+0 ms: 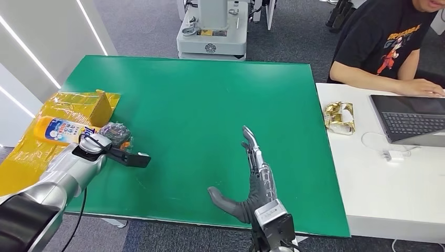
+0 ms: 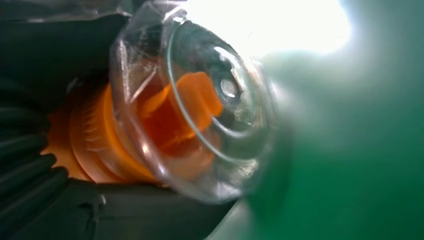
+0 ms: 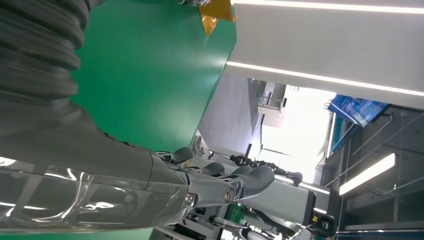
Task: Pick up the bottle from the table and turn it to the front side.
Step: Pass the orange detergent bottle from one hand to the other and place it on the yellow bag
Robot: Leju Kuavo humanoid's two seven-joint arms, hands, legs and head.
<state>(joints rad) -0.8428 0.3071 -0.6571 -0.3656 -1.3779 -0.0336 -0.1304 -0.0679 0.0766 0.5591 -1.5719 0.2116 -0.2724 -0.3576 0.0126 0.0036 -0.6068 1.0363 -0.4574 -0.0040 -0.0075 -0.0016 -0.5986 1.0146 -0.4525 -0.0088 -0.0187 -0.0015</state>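
From my station I saw the bottle (image 1: pixel 63 130) lying on its side at the left edge of the green surface (image 1: pixel 199 105), over a yellow plastic sheet (image 1: pixel 31 152). My left hand (image 1: pixel 113 136) gripped its neck end; the left wrist view looked straight at the clear cap (image 2: pixel 200 110) over the orange collar (image 2: pixel 95 145). My right hand (image 1: pixel 252 178) hovered released over the near edge of the surface, fingers straight and apart, thumb out. A person (image 1: pixel 388 47) sat at a laptop (image 1: pixel 412 118) on the white table (image 1: pixel 367 178).
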